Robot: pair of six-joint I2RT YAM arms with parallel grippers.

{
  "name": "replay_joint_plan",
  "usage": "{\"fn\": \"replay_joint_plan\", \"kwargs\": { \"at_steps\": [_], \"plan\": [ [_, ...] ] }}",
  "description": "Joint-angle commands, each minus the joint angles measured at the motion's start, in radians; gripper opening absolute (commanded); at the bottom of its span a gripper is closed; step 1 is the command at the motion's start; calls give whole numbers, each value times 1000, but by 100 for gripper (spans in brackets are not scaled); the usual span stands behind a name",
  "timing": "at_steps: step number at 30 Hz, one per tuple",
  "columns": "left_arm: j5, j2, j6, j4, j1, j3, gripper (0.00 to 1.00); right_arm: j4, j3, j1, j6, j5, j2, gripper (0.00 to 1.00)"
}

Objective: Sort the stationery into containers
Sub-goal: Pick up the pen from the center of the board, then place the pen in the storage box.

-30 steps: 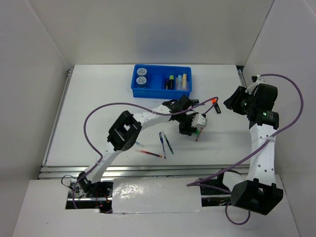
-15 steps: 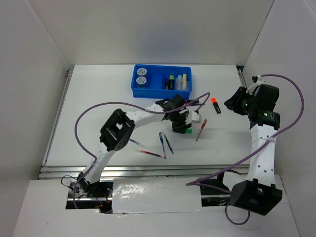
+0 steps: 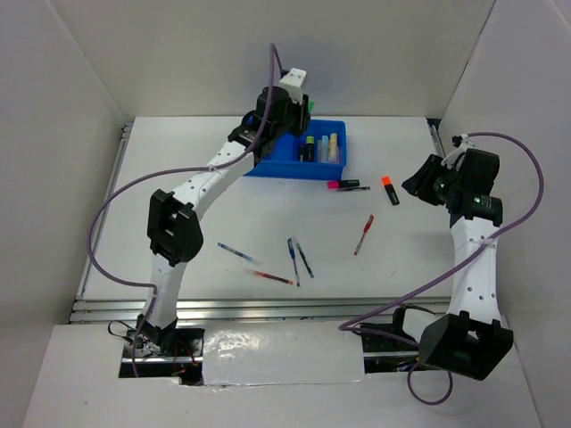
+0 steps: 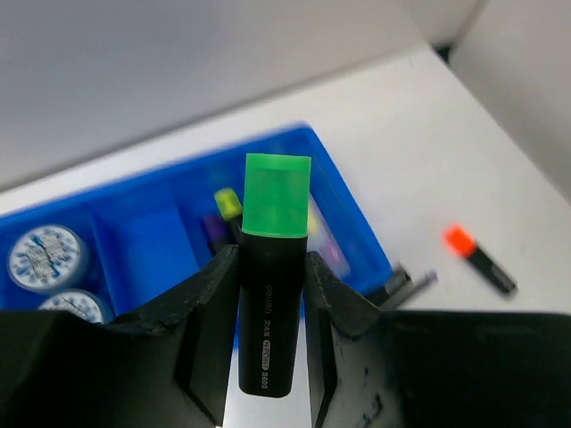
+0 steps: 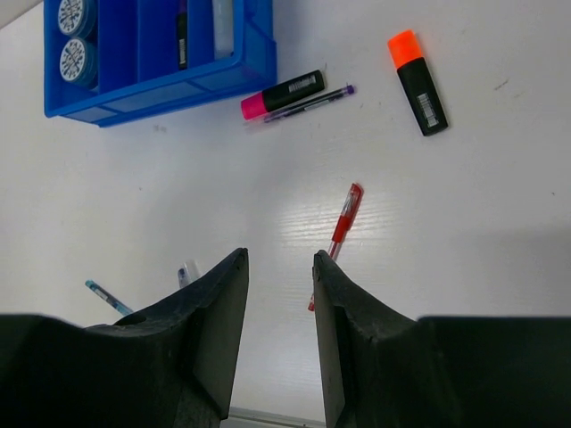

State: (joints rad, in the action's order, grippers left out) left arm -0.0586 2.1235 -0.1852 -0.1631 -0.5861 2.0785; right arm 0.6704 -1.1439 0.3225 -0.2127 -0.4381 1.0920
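- Pens (image 3: pixel 304 259), thin blue and red ones, lie loose on the table (image 3: pixel 178 196) nearest the arm bases. They are none of this step's business and are best left alone until the hand in play is free.
- The right gripper (image 5: pixel 278 267) hangs over the red pen (image 5: pixel 343 214) with its jaws parted and nothing between them. It should hold off while the other arm works.
- Further out, the pink highlighter (image 5: pixel 284 93) lies just beside the front wall of the blue tray (image 3: pixel 294 169), and the orange highlighter (image 5: pixel 417 80) lies off to the right.
- The left gripper (image 4: pixel 270 267) is over the tray, its jaws clenched on the barrel of the green highlighter (image 4: pixel 277 192), cap end pointing away.
- The step, as I judge it, is the drop. It should go into the compartment that holds the yellow and purple markers (image 4: pixel 227 205), not the one with the round discs (image 4: pixel 40 254).
- To do it well, line the barrel up with the long side of that slot, come down low, and only then let go (a release from height invites a bounce over the divider).
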Motion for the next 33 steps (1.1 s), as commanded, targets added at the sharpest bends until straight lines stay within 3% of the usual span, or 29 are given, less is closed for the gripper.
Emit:
{"fn": "replay_joint_plan", "kwargs": {
  "at_steps": [1, 6, 16, 21, 27, 31, 33],
  "plan": [
    [-124, 114, -160, 130, 41, 54, 0, -57, 3, -23, -5, 16, 6, 42],
    [-99, 229, -192, 278, 72, 110, 0, -57, 7, -40, -5, 33, 20, 42],
    [-158, 360, -137, 408, 29, 183, 0, -65, 39, -62, -11, 42, 26, 42],
    [-207, 420, -131, 415, 19, 212, 0, -66, 41, -79, 2, 53, 35, 43],
    [-274, 470, -102, 413, 6, 241, 7, -40, -30, -106, 38, 82, 101, 49],
    [-277, 484, -89, 427, 2, 241, 8, -45, -73, -138, 52, 162, 154, 49],
    [-277, 489, -94, 427, 2, 245, 13, -46, -94, -160, 58, 222, 196, 49]
  ]
}}
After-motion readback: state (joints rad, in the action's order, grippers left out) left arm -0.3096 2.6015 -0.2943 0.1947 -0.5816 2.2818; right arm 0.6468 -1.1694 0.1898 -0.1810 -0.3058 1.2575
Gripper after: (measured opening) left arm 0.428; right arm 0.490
